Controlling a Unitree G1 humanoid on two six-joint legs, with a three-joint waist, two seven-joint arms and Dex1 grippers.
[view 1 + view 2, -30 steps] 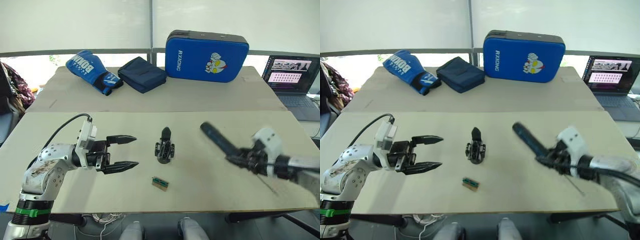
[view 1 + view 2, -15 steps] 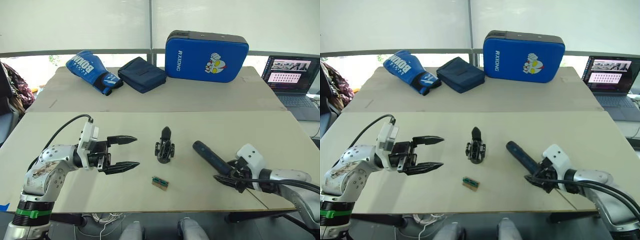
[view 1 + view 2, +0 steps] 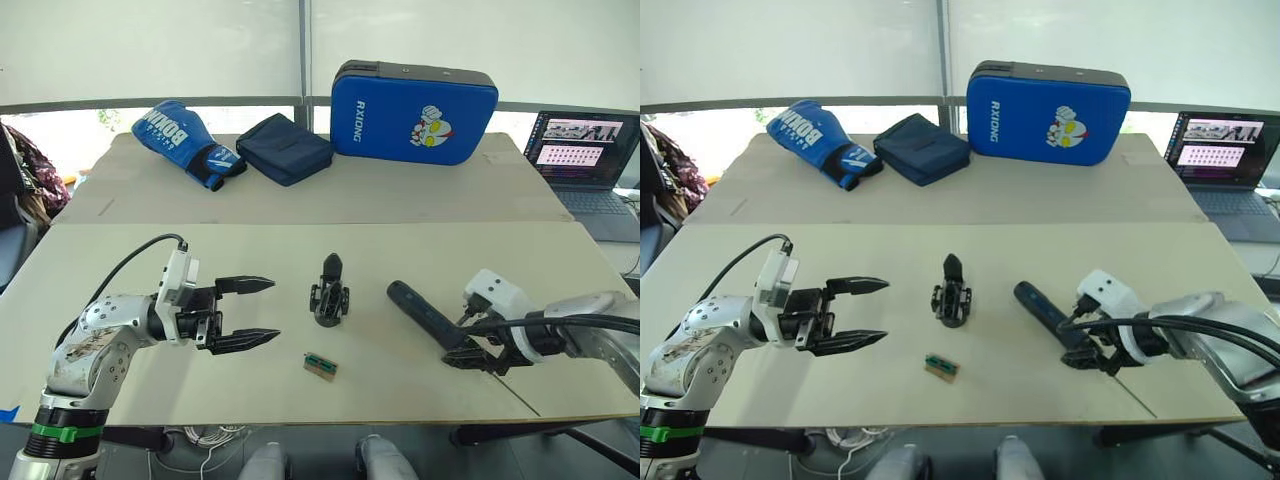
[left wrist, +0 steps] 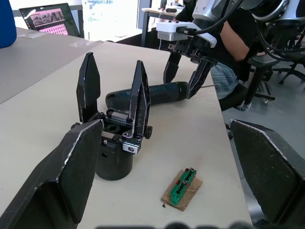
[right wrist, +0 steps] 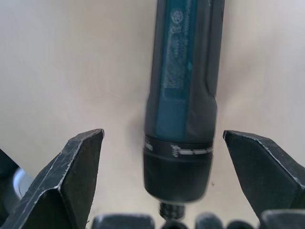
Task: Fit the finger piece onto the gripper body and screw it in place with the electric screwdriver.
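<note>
The left arm is silver-grey metal, scuffed and mottled with brown marks, with a green band low on it. A black cable loops from the arm to a white block at the wrist. The left claw (image 3: 243,313) has two long, pointed black fingers. The right arm is smooth grey with black cables, and its white wrist block carries the black right claw (image 3: 482,357)

The electric screwdriver (image 5: 183,90) is dark teal-black with a thin white ring. The gripper body (image 3: 330,292) is black. Near it, a small block (image 3: 320,365) looks green on tan. Far off: a blue boxing glove (image 3: 185,142) with white lettering, a navy pouch (image 3: 284,148), a blue pad (image 3: 413,113).
</note>
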